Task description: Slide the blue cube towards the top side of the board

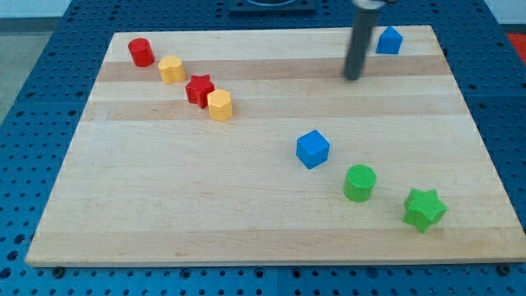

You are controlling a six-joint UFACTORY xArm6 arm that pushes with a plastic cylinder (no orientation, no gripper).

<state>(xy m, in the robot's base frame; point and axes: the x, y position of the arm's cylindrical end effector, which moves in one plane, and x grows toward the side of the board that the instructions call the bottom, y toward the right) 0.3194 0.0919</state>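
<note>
The wooden board [271,222] on my desk fills the view. I have no end effector that opens or holds, only the rod; my tip [352,78] rests near the board's 1 o'clock edge, touching nothing. The blue cube [312,149] sits well apart from it, toward its 7 o'clock, just right of centre. A green cylinder [360,182] lies near the cube's 4 o'clock.

Blue cube [312,149] sits right of the board's centre, corner-on
</note>
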